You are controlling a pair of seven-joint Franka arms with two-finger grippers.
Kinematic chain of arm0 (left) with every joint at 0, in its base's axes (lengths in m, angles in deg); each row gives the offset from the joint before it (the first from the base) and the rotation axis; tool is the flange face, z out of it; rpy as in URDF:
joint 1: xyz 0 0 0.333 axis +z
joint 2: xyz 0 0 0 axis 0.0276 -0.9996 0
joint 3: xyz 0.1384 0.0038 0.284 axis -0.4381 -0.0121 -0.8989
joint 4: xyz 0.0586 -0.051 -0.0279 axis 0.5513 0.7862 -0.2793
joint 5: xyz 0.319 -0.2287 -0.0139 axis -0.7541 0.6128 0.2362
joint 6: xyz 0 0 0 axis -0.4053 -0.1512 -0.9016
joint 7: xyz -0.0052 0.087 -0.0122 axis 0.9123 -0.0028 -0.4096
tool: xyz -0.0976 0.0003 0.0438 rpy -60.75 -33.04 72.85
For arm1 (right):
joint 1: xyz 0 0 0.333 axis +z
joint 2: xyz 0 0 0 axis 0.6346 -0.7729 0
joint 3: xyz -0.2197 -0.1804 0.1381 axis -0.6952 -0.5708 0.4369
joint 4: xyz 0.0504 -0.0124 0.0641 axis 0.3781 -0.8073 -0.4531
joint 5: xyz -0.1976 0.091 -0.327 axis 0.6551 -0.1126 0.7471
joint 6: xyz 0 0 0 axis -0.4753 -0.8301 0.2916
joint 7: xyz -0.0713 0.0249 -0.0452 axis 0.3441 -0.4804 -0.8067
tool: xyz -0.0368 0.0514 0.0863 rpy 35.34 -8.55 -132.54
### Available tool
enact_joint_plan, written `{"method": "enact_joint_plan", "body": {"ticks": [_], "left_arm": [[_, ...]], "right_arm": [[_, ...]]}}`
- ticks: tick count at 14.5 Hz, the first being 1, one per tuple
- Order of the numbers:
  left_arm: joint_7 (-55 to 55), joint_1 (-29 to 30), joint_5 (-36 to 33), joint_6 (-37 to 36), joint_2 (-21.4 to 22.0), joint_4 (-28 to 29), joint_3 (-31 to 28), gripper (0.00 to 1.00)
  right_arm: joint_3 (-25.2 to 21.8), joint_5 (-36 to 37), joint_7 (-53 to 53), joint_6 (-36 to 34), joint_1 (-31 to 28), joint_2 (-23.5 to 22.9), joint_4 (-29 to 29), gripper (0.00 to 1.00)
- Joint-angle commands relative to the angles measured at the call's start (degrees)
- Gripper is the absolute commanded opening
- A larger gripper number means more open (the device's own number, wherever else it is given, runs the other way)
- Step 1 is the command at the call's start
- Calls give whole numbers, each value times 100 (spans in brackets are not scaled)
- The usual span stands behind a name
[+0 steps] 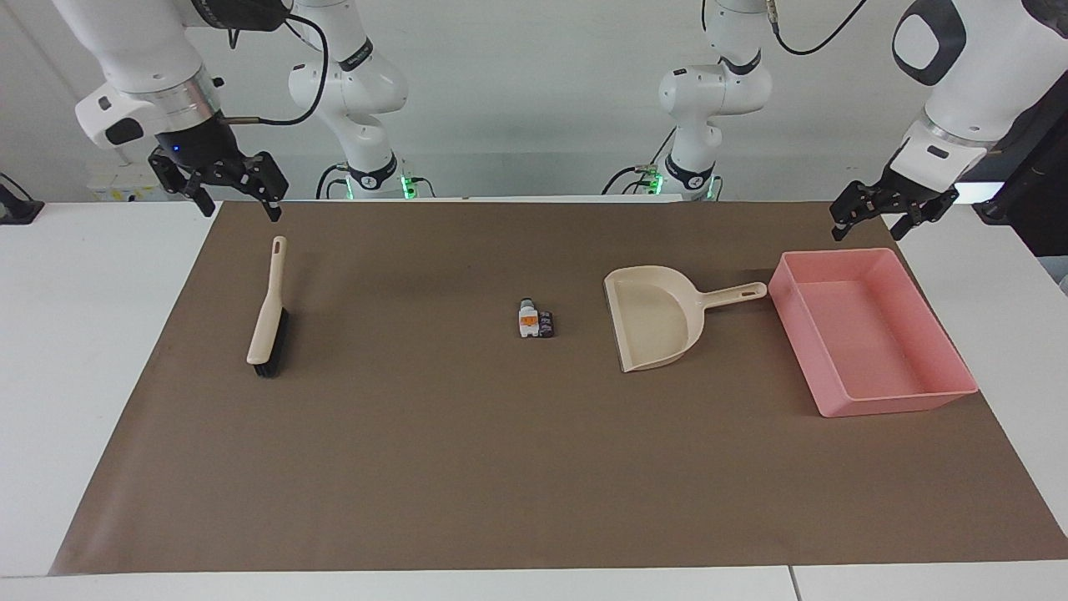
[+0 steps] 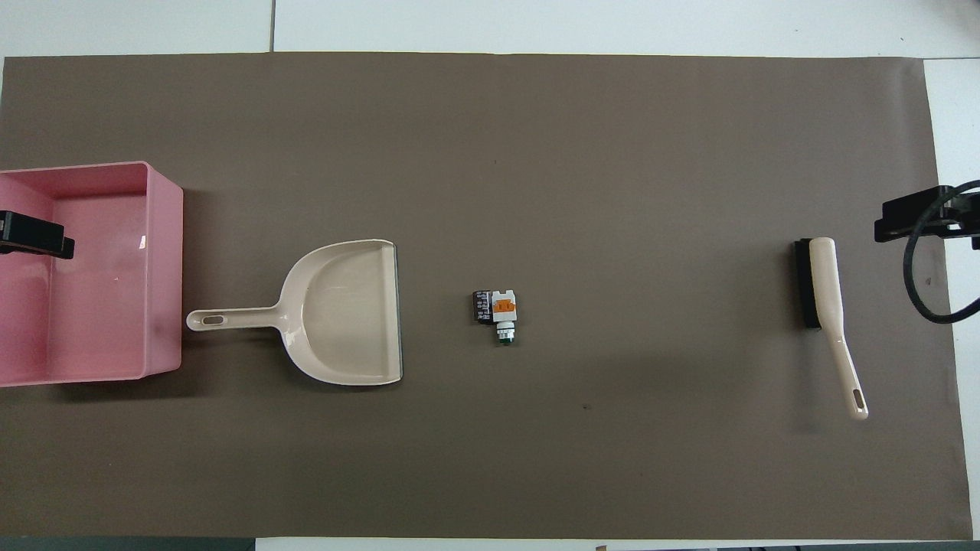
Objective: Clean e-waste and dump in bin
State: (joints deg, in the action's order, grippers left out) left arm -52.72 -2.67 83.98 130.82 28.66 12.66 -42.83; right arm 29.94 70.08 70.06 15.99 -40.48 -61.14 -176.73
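Note:
The e-waste lies mid-mat as two tiny bits touching each other: a white-grey one with an orange mark (image 1: 527, 320) (image 2: 504, 309) and a black one (image 1: 546, 323) (image 2: 481, 306). The pink bin (image 1: 901, 402) (image 2: 164, 268) stands at the left arm's end of the mat and holds nothing. My left gripper (image 1: 869, 225) hangs open in the air above the inside of the bin. My right gripper (image 1: 238, 200) hangs open in the air near the bristle end of the brush. Neither gripper holds or touches anything.
A beige dustpan (image 1: 651, 321) (image 2: 344, 310) lies between the e-waste and the bin, its mouth facing the bits and its handle pointing at the bin. A beige brush with black bristles (image 1: 269, 313) (image 2: 823, 298) lies at the right arm's end. A brown mat (image 1: 534, 467) covers the table.

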Motion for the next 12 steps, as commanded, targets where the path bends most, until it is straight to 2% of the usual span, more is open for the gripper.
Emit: {"method": "enact_joint_plan", "body": {"ticks": [1, 12], "left_arm": [[84, -5, -6, -4, 138, 125, -2, 98], [66, -93, 47, 31, 129, 108, 51, 98]], "right_arm": [[22, -11, 125, -82, -41, -84, 123, 100], [22, -55, 108, 50, -41, -49, 0, 100]]}}
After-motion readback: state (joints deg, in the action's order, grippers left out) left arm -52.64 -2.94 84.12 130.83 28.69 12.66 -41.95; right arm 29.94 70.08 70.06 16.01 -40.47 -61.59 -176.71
